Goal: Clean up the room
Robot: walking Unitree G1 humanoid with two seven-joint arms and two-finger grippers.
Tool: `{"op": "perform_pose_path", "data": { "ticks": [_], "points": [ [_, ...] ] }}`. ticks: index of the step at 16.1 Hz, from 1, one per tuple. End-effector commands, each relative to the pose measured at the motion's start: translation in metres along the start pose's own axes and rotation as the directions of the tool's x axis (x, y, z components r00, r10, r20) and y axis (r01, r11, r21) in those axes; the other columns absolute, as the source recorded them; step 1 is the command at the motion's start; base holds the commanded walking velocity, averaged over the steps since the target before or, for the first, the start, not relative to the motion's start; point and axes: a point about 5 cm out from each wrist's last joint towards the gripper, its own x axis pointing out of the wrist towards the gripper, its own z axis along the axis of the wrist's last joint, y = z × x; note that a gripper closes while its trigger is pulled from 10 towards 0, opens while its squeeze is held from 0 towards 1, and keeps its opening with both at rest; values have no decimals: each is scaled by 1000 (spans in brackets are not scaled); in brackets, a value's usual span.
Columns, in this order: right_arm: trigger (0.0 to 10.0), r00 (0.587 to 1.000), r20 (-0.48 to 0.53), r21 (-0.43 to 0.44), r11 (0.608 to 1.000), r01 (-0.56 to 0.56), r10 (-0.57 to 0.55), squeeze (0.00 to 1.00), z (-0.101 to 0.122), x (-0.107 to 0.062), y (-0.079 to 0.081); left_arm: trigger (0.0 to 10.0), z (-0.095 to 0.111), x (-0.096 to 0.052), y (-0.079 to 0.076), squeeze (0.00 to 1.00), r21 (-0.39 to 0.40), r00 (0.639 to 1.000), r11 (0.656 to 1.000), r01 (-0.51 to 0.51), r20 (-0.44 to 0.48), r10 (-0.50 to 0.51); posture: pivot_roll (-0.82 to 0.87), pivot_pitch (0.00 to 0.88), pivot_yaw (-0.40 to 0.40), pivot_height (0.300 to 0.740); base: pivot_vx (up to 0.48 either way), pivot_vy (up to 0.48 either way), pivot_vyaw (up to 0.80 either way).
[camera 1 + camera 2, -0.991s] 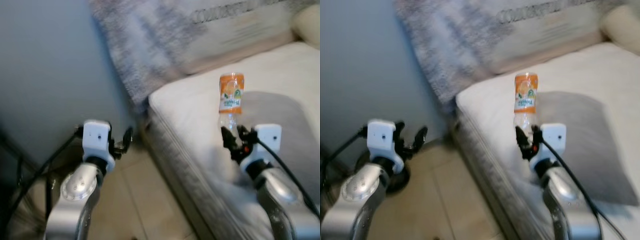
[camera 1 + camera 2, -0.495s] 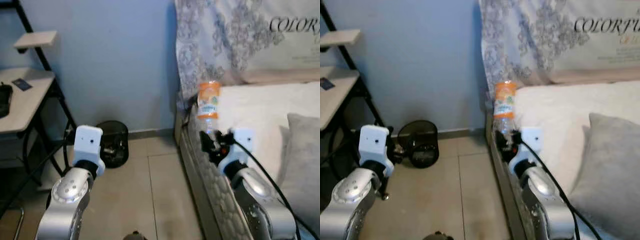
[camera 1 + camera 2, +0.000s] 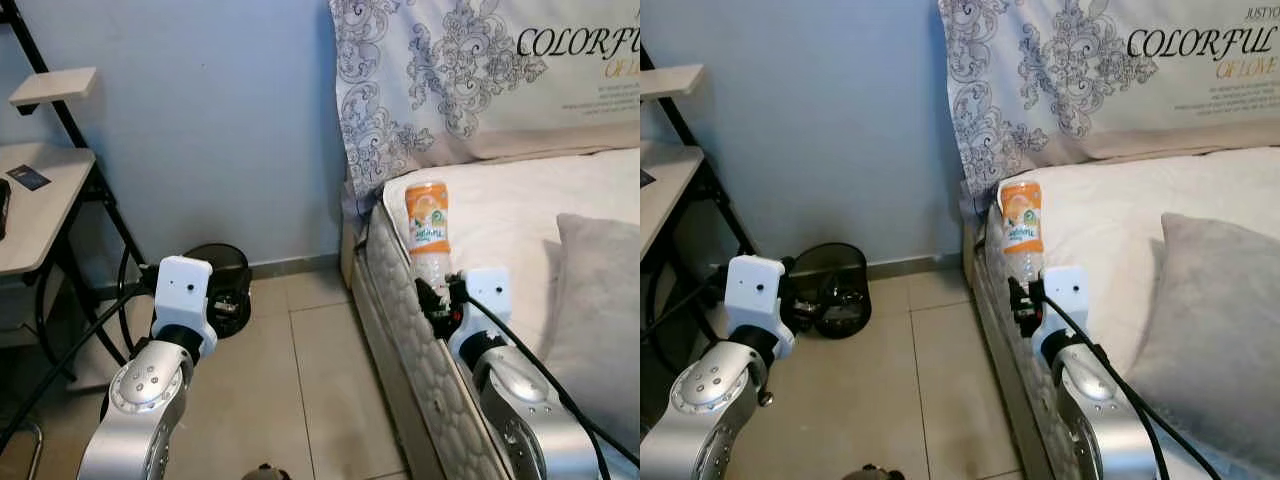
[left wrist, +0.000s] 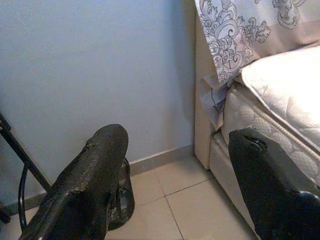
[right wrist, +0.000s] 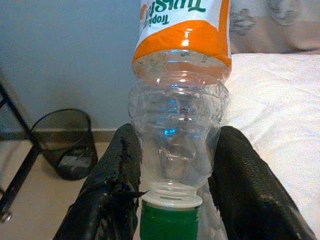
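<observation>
One empty bottle (image 3: 428,234) is held upside down, green cap at the bottom, in the right jaws (image 3: 440,296), which are closed tight on its neck over the edge of the bed (image 3: 500,200). It stands straight up. Left jaws (image 4: 175,185) are wide open and hold nothing. Down on the floor, over to the left by the wall, sits the bin (image 3: 836,290), nearer the left arm. What's inside the bin is hard to see.

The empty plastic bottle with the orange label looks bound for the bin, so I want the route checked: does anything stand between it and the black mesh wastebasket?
Nothing visible does. The right gripper holds the empty plastic bottle with the orange label at the mattress edge; bare floor tiles lie toward the black mesh wastebasket.
</observation>
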Motion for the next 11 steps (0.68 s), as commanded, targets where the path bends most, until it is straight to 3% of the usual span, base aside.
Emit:
{"op": "perform_pose_path", "data": {
  "ticks": [1, 4, 6, 8, 11],
  "points": [
    [10000, 998, 25, -10, 998, -56, 56, 0, 5, 1, 6, 10000, 4, -1, 2, 0, 12, 1000, 1000, 4, 9, -4, 9, 0, 15, 740, 285, 0, 800],
    [10000, 998, 38, 14, 998, -57, 56, 0, 6, 4, 8, 10000, 5, 1, 2, 0, 21, 1000, 1000, 10, 10, -10, 10, 0, 21, 740, 286, 0, 800],
    [10000, 999, 37, 77, 996, -39, 36, 0, 6, 5, 6, 10000, 5, 2, 2, 0, 22, 1000, 1000, 16, 12, -16, 8, 0, 23, 740, 287, 0, 0],
    [10000, 998, 25, 86, 995, -55, 53, 0, 3, 4, 6, 10000, 5, 3, 2, 0, 18, 1000, 1000, 16, 12, -17, 6, 0, 22, 740, 285, 0, 0],
    [10000, 998, 24, 47, 998, -51, 50, 0, 3, 5, 7, 10000, 5, 4, 0, 0, 13, 1000, 1000, 22, 13, -22, 5, 0, 19, 740, 289, 0, 0]
  ]
}}
